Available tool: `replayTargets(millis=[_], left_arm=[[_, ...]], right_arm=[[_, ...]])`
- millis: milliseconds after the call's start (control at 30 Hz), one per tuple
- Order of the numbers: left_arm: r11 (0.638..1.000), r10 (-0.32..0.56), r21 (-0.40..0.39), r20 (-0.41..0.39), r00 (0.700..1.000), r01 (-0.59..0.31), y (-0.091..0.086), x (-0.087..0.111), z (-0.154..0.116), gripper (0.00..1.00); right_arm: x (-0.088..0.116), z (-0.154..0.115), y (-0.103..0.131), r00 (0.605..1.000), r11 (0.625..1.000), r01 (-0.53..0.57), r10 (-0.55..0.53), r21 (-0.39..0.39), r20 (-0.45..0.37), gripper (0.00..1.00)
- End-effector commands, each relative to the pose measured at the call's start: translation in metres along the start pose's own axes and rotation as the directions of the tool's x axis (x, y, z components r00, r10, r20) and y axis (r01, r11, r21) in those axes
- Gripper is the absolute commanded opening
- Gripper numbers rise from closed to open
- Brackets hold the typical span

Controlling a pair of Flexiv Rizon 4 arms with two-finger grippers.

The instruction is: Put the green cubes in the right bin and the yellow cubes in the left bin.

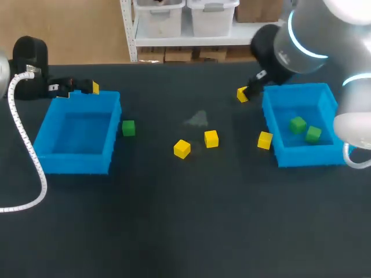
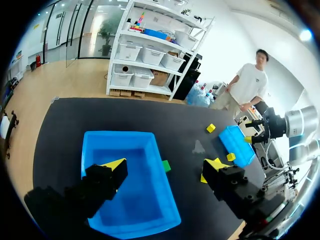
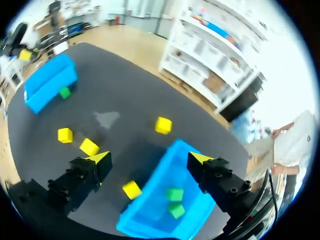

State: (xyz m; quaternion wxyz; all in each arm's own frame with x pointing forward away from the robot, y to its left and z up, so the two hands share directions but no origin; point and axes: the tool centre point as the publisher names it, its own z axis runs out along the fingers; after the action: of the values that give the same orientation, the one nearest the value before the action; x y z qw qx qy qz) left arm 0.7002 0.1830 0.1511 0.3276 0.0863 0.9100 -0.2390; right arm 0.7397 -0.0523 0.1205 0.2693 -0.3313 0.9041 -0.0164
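One green cube (image 1: 128, 128) is sitting on the bench (image 1: 174, 220) just beside the right wall of the left bin (image 1: 75, 163). It is lying outside that bin and well apart from the right bin (image 1: 307, 156), where two other green cubes (image 1: 298, 124) are already lying. The left end effector (image 2: 165, 166) is hovering over the left bin's far edge, fingers spread wide and holding nothing. In its wrist view the stray cube is showing ahead of it, between the lines of the two fingers and just past the bin wall, so the left arm is clearly the nearer one. A cube is offering no long axis to line up with, so the approach is probably turning only on clearing that wall. The right end effector (image 3: 150, 159) is hanging over the right bin's wall facing mid-bench, likewise wide open and empty. Four yellow cubes are lying loose — two (image 1: 182, 149) mid-bench, one (image 1: 265, 140) at the right bin's wall, one (image 1: 242, 94) off its far corner — all nearer the right arm.
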Motion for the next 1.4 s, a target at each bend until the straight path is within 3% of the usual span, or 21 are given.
replayTargets(millis=[33, 300, 733, 1033, 1400], left_arm=[[1.0, 0.002, 0.007, 0.004, 1.0, -0.002, 0.001, 0.001, 0.0, 1.0], [1.0, 0.002, 0.007, 0.004, 1.0, -0.002, 0.001, 0.001, 0.0, 1.0], [1.0, 0.002, 0.007, 0.004, 1.0, -0.002, 0.001, 0.001, 0.0, 1.0], [1.0, 0.002, 0.007, 0.004, 1.0, -0.002, 0.001, 0.001, 0.0, 1.0], [1.0, 0.002, 0.007, 0.004, 1.0, -0.002, 0.001, 0.001, 0.0, 1.0]], right_arm=[[-0.021, 0.019, 0.012, 0.989, 0.985, 0.15, -0.149, -0.088, 0.015, 1.0], [-0.055, 0.03, 0.043, 0.934, 0.915, 0.358, -0.352, -0.183, 0.067, 1.0], [-0.099, 0.073, 0.108, 0.813, 0.751, 0.572, -0.571, -0.33, 0.112, 1.0], [-0.116, 0.105, 0.139, 0.788, 0.706, 0.596, -0.607, -0.382, 0.107, 1.0], [-0.127, 0.124, 0.177, 0.773, 0.672, 0.609, -0.622, -0.422, 0.125, 1.0]])
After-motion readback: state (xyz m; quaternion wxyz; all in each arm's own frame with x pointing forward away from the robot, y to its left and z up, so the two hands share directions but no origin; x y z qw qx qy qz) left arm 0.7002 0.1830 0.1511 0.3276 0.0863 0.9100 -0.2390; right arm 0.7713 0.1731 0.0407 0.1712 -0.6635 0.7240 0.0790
